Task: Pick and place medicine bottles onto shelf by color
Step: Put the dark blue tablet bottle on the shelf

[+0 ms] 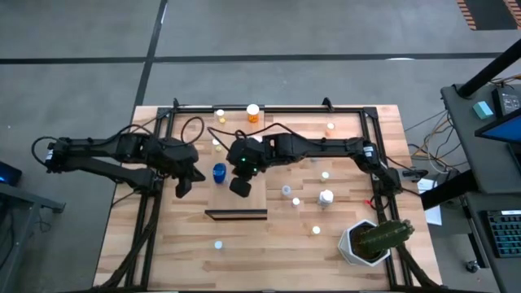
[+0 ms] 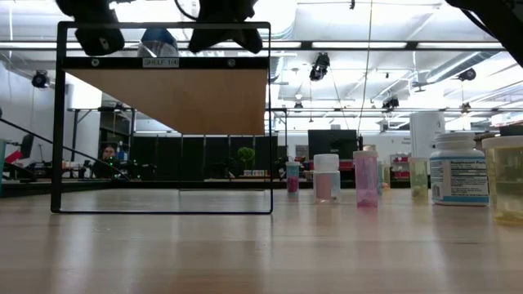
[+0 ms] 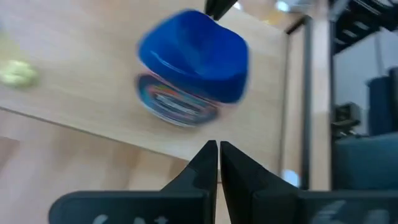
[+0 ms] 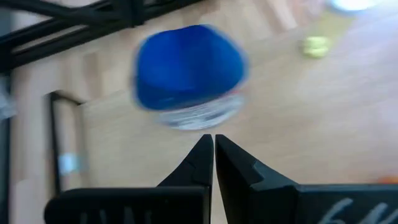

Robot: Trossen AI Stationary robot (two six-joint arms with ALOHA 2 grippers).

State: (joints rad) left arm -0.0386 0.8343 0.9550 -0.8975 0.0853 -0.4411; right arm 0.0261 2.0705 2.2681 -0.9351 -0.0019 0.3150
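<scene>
The fat blue bottle [image 1: 219, 172] stands upright on its base on the pale shelf [image 1: 244, 203], which is raised on a black frame [image 2: 57, 122]. My left gripper [image 1: 181, 188] hovers shut just left of the shelf, aimed at the blue bottle [image 3: 193, 62]. My right gripper [image 1: 240, 187] hovers shut above the shelf, right of the blue bottle [image 4: 186, 71]. Neither touches it. An orange bottle [image 1: 253, 113] stands at the shelf's far end. Several small bottles [image 1: 326, 196] stand on the table to the right.
A white pot with a green cactus [image 1: 370, 240] stands at the near right. Black frame rails [image 1: 383, 187] run along the table's sides and far edge. One small bottle [image 1: 218, 243] stands alone near the front. In the low view, bottles [image 2: 365, 180] line the right side.
</scene>
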